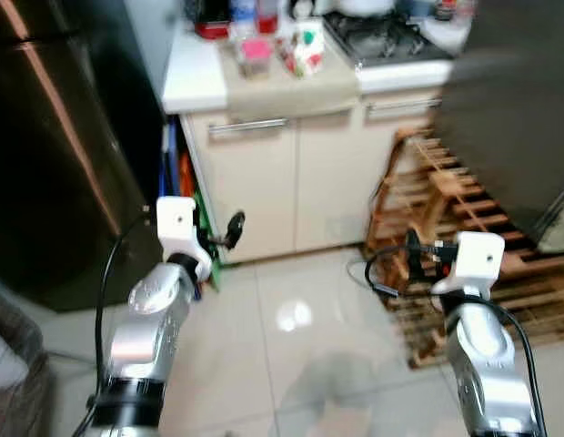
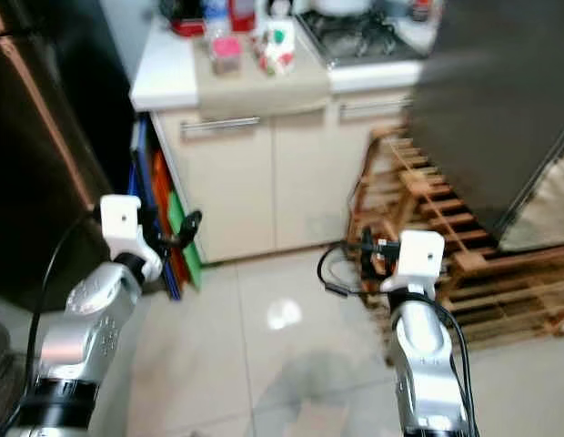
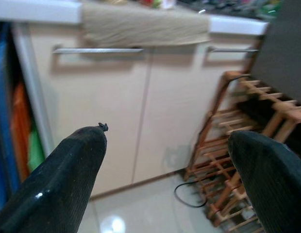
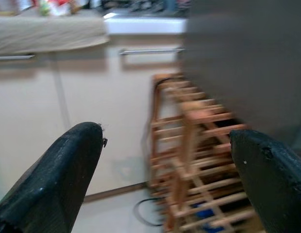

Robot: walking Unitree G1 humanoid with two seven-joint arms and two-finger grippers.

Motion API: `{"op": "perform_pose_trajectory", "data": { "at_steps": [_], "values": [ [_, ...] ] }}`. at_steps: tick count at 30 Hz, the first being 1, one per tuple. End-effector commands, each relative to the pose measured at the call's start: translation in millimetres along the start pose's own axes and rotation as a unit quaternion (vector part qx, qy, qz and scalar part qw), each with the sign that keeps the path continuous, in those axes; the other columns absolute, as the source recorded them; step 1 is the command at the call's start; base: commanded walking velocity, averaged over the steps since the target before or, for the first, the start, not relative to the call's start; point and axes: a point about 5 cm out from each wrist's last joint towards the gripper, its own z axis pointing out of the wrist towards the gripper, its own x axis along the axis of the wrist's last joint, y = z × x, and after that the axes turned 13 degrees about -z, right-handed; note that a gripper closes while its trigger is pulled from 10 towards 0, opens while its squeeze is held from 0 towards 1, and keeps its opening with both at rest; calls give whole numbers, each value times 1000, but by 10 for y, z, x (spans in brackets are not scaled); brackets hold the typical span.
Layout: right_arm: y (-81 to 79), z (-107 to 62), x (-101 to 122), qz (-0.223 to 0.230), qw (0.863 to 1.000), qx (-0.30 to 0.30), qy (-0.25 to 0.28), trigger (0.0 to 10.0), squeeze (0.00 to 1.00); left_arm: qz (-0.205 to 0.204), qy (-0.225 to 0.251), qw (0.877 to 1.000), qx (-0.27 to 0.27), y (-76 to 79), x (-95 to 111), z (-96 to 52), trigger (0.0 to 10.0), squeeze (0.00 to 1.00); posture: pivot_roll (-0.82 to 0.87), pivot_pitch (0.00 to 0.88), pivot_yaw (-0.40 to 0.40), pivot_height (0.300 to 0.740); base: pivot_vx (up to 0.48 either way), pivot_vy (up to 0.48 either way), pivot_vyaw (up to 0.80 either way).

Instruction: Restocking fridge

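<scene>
The robot stood on the tiled floor point(image 1: 291, 364) facing the cream cabinet point(image 1: 282, 182), both arms raised ahead of it and neither carrying anything. The left pincer point(image 3: 165, 160) was spread wide and empty, its two black fingers point(image 3: 68, 179) framing the cabinet doors. The right pincer point(image 4: 170, 170) was likewise spread and empty, looking at the wooden pallet rack point(image 1: 446, 237) just to the right of the cabinet.

The goods to restock sat on the counter point(image 1: 196, 77) above the cabinet — a small pink-lidded container point(image 1: 255, 55) and a red-and-white carton point(image 1: 307, 50) on a beige cloth point(image 1: 282, 86), with the gas hob point(image 1: 382, 36) beside them. What else stood at the back was too blurred to name. The dark fridge point(image 1: 55, 155) rose to the left of the cabinet, its door apparently closed.

By my judgement this was the approach step: nothing had yet been picked up. The next move would call for stepping closer to the cabinet and lifting a pincer to counter height — the items were well above and beyond both arms — then closing on one container before turning left toward the fridge.
</scene>
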Motion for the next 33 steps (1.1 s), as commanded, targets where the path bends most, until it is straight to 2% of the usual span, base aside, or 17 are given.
{"op": "perform_pose_trajectory", "data": {
  "at_steps": [1,10,18,24,28,33],
  "values": [
    [30,7,3,-13,1000,-6,1,10000,212,0,11,1000,-11,28,56,44,10000,0,-63,0,59,740,480,0,-600],
    [32,-27,-31,-47,999,-5,-7,10000,220,15,7,999,-40,114,14,83,10000,0,-86,0,68,740,480,0,-599],
    [47,-51,-46,-42,999,-12,-12,10000,231,14,7,999,-48,118,31,121,10000,0,-92,0,75,740,480,0,-598],
    [41,-58,-39,-37,999,-11,-10,10000,231,15,19,999,-34,76,69,126,10000,0,-87,0,71,740,480,0,-600],
    [30,-56,-15,-43,999,-6,-1,10000,235,14,26,999,-12,8,85,127,10000,0,-87,0,68,740,0,0,-597],
    [-7,-66,16,-45,999,7,10,10000,188,16,21,1000,0,-66,62,106,10000,0,-90,0,67,740,0,0,-235]
  ]
}}
